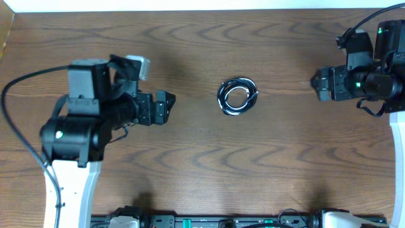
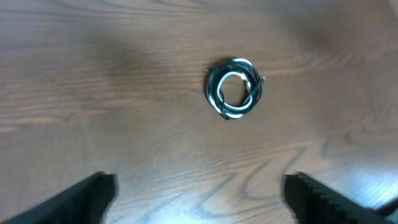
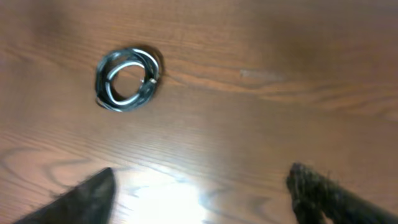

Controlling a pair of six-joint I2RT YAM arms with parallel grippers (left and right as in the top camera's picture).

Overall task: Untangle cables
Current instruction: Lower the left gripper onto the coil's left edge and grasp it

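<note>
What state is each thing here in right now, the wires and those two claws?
Cables: black and white, coiled together in one ring, lying on the table, nothing touching them.
Left gripper: open, empty, apart from the ring.
Right gripper: open, empty, apart from the ring.

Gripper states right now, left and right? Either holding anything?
Left gripper: open, empty.
Right gripper: open, empty.
The coiled black-and-white cable bundle lies on the brown wooden table, clear of both.

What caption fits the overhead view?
Coiled cables on the wooden table, left claw and right claw open either side.
</note>
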